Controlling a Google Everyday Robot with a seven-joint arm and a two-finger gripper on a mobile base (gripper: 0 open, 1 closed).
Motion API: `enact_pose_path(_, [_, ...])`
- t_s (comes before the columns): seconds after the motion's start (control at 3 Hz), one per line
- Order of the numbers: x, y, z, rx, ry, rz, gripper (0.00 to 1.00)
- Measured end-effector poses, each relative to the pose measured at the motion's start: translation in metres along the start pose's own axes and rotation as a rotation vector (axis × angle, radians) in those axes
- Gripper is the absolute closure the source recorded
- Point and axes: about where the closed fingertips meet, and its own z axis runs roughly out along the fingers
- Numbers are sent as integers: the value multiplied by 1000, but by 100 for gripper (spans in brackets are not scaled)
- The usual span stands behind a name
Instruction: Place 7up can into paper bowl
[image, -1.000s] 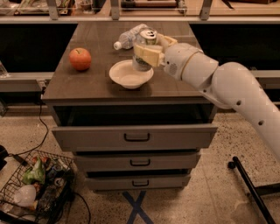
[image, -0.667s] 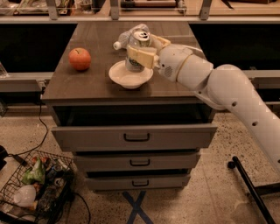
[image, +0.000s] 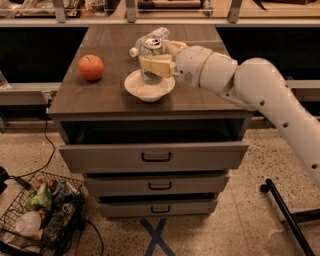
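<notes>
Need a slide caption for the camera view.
Tool holds the 7up can upright over the paper bowl; apple sits apart.

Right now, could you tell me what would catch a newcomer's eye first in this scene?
The white arm reaches in from the right, its gripper shut on the 7up can, upright right over the paper bowl at the cabinet top's middle. A red apple sits to the bowl's left; a water bottle lies behind.
</notes>
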Motion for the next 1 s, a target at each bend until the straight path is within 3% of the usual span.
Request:
enact_pose_path(0.67, [17,-17,-1,-16,141,-41,100])
enact_pose_path(1.0, [21,-19,-2,-21,151,-26,100])
